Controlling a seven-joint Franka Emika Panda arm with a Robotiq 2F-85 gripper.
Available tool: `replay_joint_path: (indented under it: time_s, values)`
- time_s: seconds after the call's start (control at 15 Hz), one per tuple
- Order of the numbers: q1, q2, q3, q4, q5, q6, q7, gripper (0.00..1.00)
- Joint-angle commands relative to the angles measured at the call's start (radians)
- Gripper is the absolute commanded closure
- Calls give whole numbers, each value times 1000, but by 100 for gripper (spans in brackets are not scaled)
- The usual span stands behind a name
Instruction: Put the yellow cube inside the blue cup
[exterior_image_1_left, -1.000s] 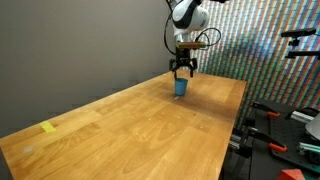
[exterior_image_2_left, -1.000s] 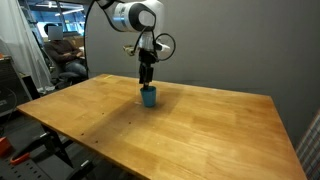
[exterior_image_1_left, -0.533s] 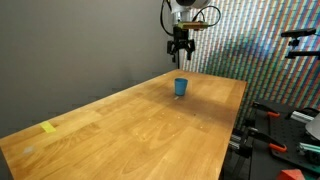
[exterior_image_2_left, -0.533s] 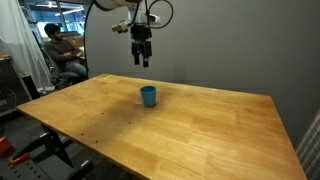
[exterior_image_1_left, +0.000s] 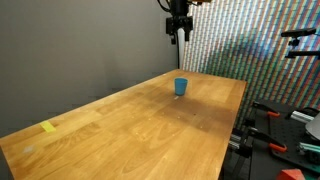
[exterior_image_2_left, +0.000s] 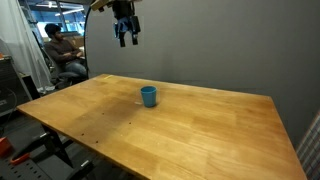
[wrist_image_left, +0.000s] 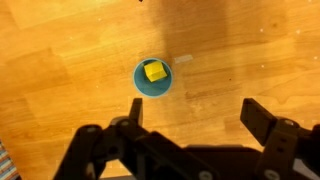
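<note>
The blue cup (exterior_image_1_left: 181, 87) stands upright on the wooden table (exterior_image_1_left: 140, 125) near its far end; it shows in both exterior views (exterior_image_2_left: 148, 96). In the wrist view the yellow cube (wrist_image_left: 154, 72) lies inside the blue cup (wrist_image_left: 153, 78). My gripper (exterior_image_1_left: 181, 34) is high above the cup, open and empty (exterior_image_2_left: 127, 41). In the wrist view its two fingers are spread wide (wrist_image_left: 193, 115), well apart from the cup.
A flat yellow tape patch (exterior_image_1_left: 48, 127) lies near the table's close left end. A patterned wall (exterior_image_1_left: 255, 40) stands behind the arm. A seated person (exterior_image_2_left: 60, 55) is beyond the table's far side. Red-handled tools (exterior_image_1_left: 275, 148) sit beside the table's edge.
My gripper has risen from just over the blue cup to high above it. The cup stays in place on the table.
</note>
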Motion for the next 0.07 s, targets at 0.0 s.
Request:
replay_joint_path:
  time_s: [0.0]
  values:
    - [-13, 8, 9, 2, -1, -2, 1, 0]
